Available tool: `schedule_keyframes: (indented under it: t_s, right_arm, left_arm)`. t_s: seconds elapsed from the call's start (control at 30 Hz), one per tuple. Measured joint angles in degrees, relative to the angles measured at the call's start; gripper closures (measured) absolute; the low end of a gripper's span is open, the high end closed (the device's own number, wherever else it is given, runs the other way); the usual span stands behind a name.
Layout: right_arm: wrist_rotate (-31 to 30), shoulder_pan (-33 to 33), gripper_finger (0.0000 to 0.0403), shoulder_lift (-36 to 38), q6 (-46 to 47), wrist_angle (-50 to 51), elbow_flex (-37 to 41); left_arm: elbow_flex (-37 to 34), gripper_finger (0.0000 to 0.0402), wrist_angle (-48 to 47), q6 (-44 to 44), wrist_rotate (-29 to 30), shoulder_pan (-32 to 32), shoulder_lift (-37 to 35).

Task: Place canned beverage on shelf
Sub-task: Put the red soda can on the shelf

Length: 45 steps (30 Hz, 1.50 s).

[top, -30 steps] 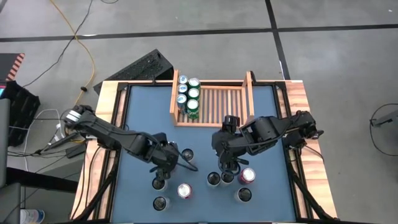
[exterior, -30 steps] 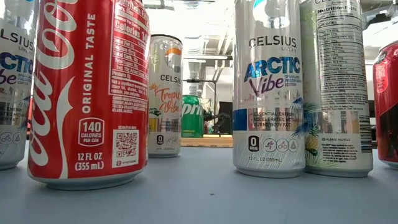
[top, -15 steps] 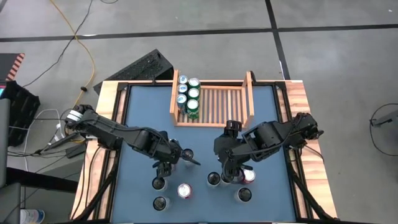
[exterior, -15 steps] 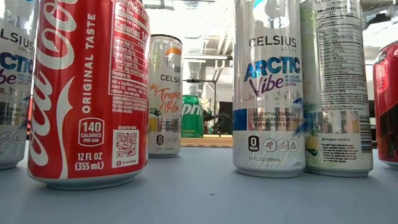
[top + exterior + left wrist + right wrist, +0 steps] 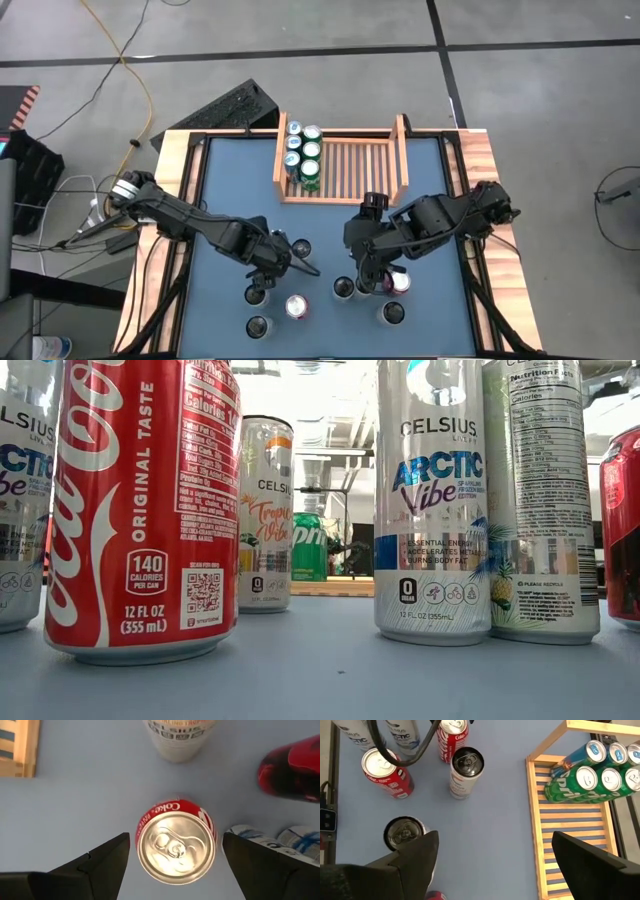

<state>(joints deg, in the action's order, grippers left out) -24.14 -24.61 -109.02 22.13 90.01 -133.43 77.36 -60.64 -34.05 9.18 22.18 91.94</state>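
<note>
A red Coke can [image 5: 175, 847] stands upright on the blue table, right under my left gripper [image 5: 175, 840]. The gripper is open, with one finger on each side of the can and clear of it. In the high view this gripper [image 5: 272, 270] hides the can. My right gripper [image 5: 495, 837] is open and empty above the near-right group of cans [image 5: 344, 289], with a silver can [image 5: 402, 832] beside one finger. The wooden shelf [image 5: 350, 165] stands at the far middle. Several Sprite and blue cans [image 5: 308, 160] stand along its left side.
Loose cans stand near the front: a Celsius can [image 5: 300, 248], a red-topped can [image 5: 296, 305], four more dark-topped ones [image 5: 258, 325], and a pink-topped one [image 5: 400, 282]. The low view shows a Coke can [image 5: 140, 510] and Celsius cans [image 5: 432, 500] close up. The shelf's right rows [image 5: 365, 165] are bare.
My right gripper has gone a little toward the table's near edge, over the pink-topped can. My left gripper has come down slightly toward the table. Both stay open, and no can has moved.
</note>
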Motion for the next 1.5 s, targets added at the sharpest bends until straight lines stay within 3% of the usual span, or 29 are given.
schedule_keyframes:
  t_s: [0.2, 0.47, 0.87, 1.1, 1.23, 1.4, 1.5]
  right_arm:
    - [0.0, 0.0, 0.0026, 0.0, -0.1, 0.0, 0.0]
    - [0.0, 0.0, 0.0026, 0.0, -0.1, 0.0, 0.0]
    - [0.0, -1.2, 0.0026, 0.7, -0.1, 0.0, 0.0]
    - [-3.0, -3.0, 0.0026, 2.2, 0.4, 0.0, 0.0]
    - [-4.6, -3.4, 0.0026, 2.3, 0.4, 0.0, 0.0]
    - [-4.7, -3.0, 0.0026, 2.4, 0.4, 0.0, 0.0]
    - [-4.7, -2.5, 0.0026, 2.4, 0.4, 0.0, 0.0]
  left_arm:
    - [0.0, 0.0094, -0.6, 2.9, 2.7, -0.3, 0.2]
    - [0.0, 0.0094, -2.7, -2.0, -1.2, -0.3, -0.5]
    - [0.0, 0.0095, -4.8, -1.5, -1.4, -1.3, -1.6]
    - [0.0, 0.0093, -4.8, 1.2, -6.5, -4.5, -1.6]
    - [0.0, 0.007, -4.8, 4.2, -10.7, -6.8, -1.6]
    - [0.0, 0.0024, -4.7, 5.1, -11.5, -7.4, -1.6]
    - [0.3, 0.0016, -4.8, 4.9, -10.0, -6.2, -1.6]
